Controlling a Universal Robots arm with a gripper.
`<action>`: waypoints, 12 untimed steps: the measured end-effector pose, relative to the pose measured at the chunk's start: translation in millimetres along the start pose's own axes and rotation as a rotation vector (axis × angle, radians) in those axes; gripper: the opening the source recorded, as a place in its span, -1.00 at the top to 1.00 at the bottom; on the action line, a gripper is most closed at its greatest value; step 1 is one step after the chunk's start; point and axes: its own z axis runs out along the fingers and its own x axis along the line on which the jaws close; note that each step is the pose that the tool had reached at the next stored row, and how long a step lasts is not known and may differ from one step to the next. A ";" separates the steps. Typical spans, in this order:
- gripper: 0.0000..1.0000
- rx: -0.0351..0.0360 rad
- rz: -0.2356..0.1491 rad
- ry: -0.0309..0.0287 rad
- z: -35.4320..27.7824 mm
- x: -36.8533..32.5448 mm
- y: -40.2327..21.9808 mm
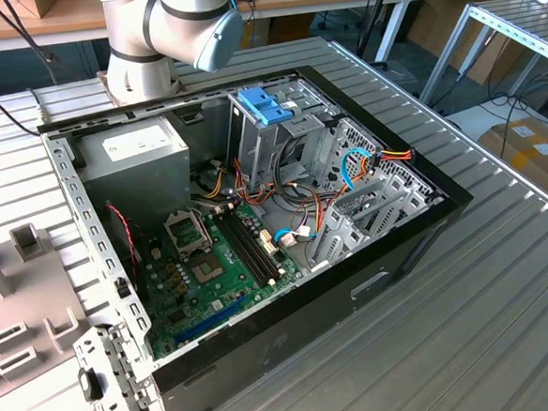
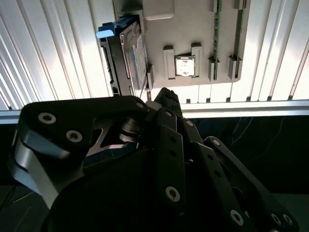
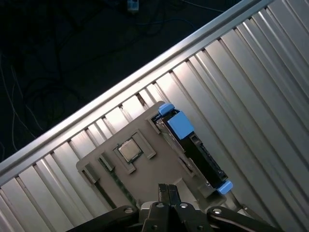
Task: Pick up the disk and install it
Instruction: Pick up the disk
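The disk (image 3: 194,146) is stood on edge in the grey fixture (image 3: 161,162), ahead of the closed jaws, untouched.

The first wrist view's edge crops the pincer (image 3: 168,187).

The arm (image 1: 150,45), at eleven o'clock in the exterior view, is built of fat silver-grey cylindrical joints with smooth rounded shells. One joint ends in a pale blue round cap (image 1: 217,38) at its three o'clock side. In the second wrist view the gripper (image 2: 165,95) is matte black: flat, angular linkage bars (image 2: 207,174) pinned with round silvery screws (image 2: 173,194), with a brushed grey metal plate (image 2: 112,139) between them.
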 end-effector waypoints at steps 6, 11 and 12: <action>0.79 -0.0010 -0.041 0.0018 0.0 0.0 0.0; 0.79 -0.0020 -0.082 0.0036 0.0 0.0 0.0; 0.79 -0.0022 -0.091 0.0039 0.0 0.0 0.0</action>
